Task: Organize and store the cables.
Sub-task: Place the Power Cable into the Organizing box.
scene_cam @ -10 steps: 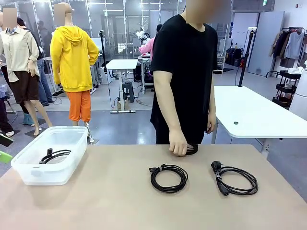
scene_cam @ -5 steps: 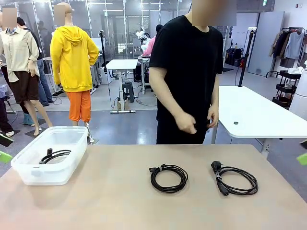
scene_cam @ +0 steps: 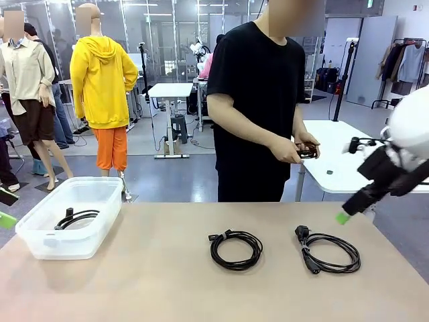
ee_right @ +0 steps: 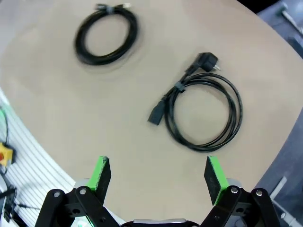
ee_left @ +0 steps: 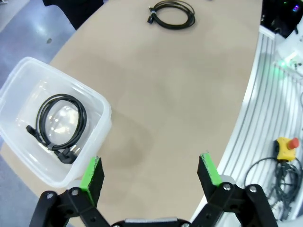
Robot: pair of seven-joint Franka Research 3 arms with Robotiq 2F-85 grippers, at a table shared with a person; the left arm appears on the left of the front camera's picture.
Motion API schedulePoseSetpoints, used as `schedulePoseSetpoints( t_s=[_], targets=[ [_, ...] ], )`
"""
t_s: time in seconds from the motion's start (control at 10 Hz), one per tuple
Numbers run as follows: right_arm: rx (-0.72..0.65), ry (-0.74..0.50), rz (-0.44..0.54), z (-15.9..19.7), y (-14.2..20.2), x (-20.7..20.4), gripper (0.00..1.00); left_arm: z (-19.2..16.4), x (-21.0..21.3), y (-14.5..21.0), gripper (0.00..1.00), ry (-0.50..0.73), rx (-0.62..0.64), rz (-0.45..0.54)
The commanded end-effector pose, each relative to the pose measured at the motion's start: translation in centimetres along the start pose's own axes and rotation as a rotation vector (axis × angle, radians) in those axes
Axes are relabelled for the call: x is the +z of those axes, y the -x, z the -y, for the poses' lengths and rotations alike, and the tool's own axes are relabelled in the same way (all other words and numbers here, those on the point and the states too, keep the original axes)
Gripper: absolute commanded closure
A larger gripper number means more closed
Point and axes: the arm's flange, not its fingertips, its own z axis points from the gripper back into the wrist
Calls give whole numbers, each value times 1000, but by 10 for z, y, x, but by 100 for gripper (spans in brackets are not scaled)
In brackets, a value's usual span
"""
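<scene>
Two black coiled cables lie on the tan table (scene_cam: pixel 147 282): a thin one (scene_cam: pixel 236 249) at the middle and a thicker one with a chunky plug (scene_cam: pixel 328 251) to its right. A third coil (scene_cam: pixel 76 218) lies inside the clear bin (scene_cam: pixel 94 235) at the left. The person across the table holds a small dark bundle (scene_cam: pixel 306 151) in both hands at waist height. My right gripper (ee_right: pixel 157 169) hangs open above the thicker cable (ee_right: pixel 203 113), with the thin coil (ee_right: pixel 105 33) farther off. My left gripper (ee_left: pixel 149 168) is open over the table beside the bin (ee_left: pixel 102 111).
My right arm (scene_cam: pixel 395 168) reaches in from the right edge, its green fingertip (scene_cam: pixel 342 218) above the table's right side. A white table (scene_cam: pixel 348 161) stands behind the person. A yellow stop button (ee_left: pixel 286 146) and loose wires lie beyond the table's near edge.
The person lifted a hand with a dark bundle from the table's far edge and now holds it in both hands. My right arm has swung into the front view from the right.
</scene>
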Motion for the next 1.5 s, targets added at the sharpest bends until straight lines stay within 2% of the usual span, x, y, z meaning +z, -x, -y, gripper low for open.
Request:
schedulePoseSetpoints(
  t_s=[0.0, 0.3, 0.4, 0.7, 0.9, 1.1, 1.4],
  targets=[
    [-143, 66, -54, -1, -28, -28, 0, -2, 0, -1, 0, 6, -16, 14],
    [-315, 119, -138, 1, -53, -83, 0, -2, 0, -1, 0, 6, -16, 14],
    [-367, 171, -175, 3, -58, -99, 0, -2, 0, -1, 0, 6, -16, 14],
    [-450, 230, -255, 1, -68, -148, 0, -2, 0, -1, 0, 6, -16, 14],
    [-497, 226, -287, 1, -67, -168, 0, -2, 0, -1, 0, 6, -16, 14],
    [-571, 248, -275, 3, -69, -185, 0, -2, 0, -1, 0, 6, -16, 14],
    [-518, 207, -285, 5, -59, -178, 0, -2, 0, -1, 0, 6, -16, 14]
  ],
)
